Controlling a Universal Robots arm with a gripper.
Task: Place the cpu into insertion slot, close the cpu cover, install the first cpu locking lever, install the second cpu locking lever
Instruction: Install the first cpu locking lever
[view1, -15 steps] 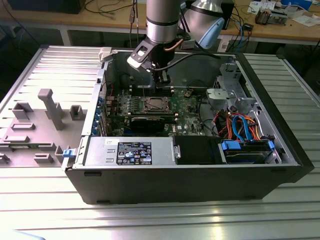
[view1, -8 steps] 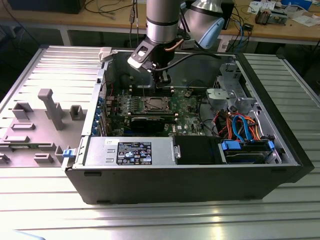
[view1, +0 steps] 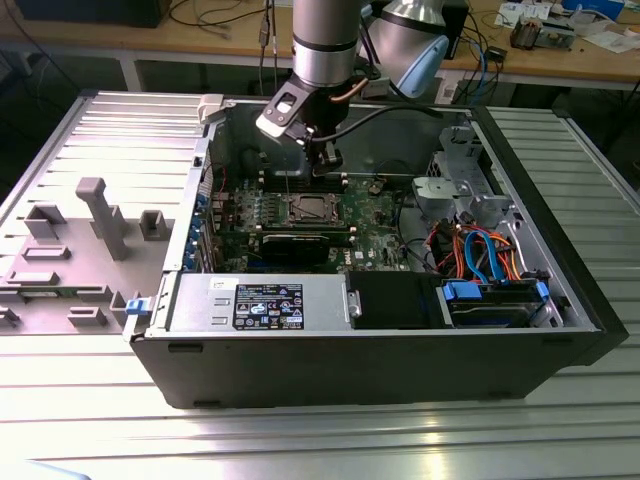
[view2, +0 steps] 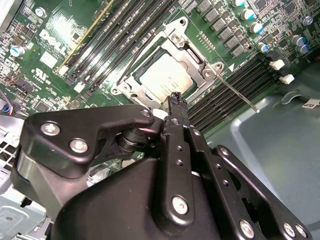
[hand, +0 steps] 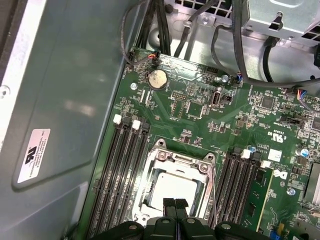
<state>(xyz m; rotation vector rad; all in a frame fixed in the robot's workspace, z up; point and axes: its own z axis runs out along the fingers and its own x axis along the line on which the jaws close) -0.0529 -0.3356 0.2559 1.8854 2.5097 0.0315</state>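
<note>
The cpu lies flat in the insertion slot on the green board, its silver-grey top showing through the window of the cpu cover. The cover lies down over the socket. One thin wire lever sticks out from a corner of the socket over the memory slots, and another runs along the opposite side. My gripper hangs just above the socket's edge, fingers shut together with nothing between them. In the exterior view the gripper is inside the case, right behind the socket.
Memory slots flank the socket on both sides. A black expansion card lies in front of it. Coloured cables and a drive cage fill the exterior view's right. The grey case wall rises close by.
</note>
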